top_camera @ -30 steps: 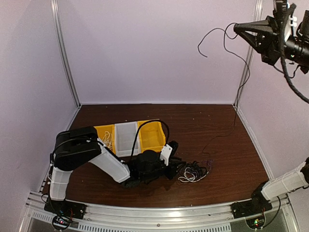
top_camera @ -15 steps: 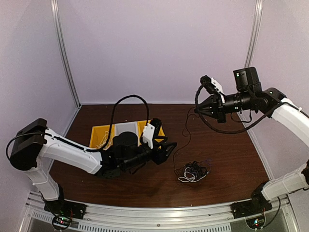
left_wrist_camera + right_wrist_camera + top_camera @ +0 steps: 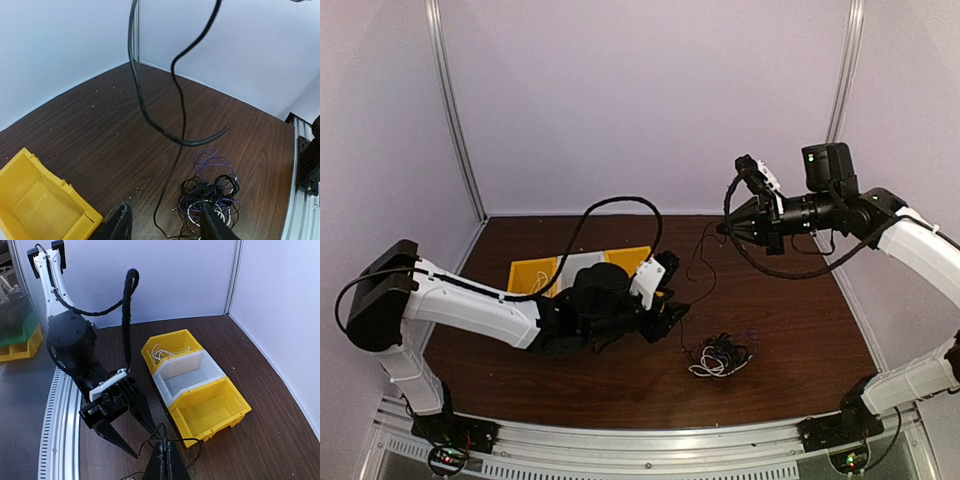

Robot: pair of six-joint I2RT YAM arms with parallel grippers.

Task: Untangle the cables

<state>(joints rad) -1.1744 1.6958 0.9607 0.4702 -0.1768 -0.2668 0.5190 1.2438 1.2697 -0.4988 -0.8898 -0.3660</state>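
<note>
A tangle of black, purple and white cables (image 3: 720,355) lies on the brown table, right of centre. One thin black cable (image 3: 698,255) rises from it to my right gripper (image 3: 720,228), which hangs above the table and is shut on it (image 3: 165,460). My left gripper (image 3: 670,310) hovers low just left of the tangle, its jaws open. In the left wrist view the tangle (image 3: 210,197) sits by the right finger, and the raised cable (image 3: 177,150) comes down between the fingers of that gripper (image 3: 167,227). A white cable (image 3: 167,351) lies in the far yellow bin.
Three bins stand in a row behind the left arm: a yellow bin (image 3: 172,342), a white bin (image 3: 187,375) and another yellow bin (image 3: 210,410). The left arm's thick black cable (image 3: 150,115) loops above the arm. Purple walls enclose the table.
My right gripper has come down from high up to mid-height with the black cable. The left arm has drawn back and its gripper has moved up, away from the tangle.
</note>
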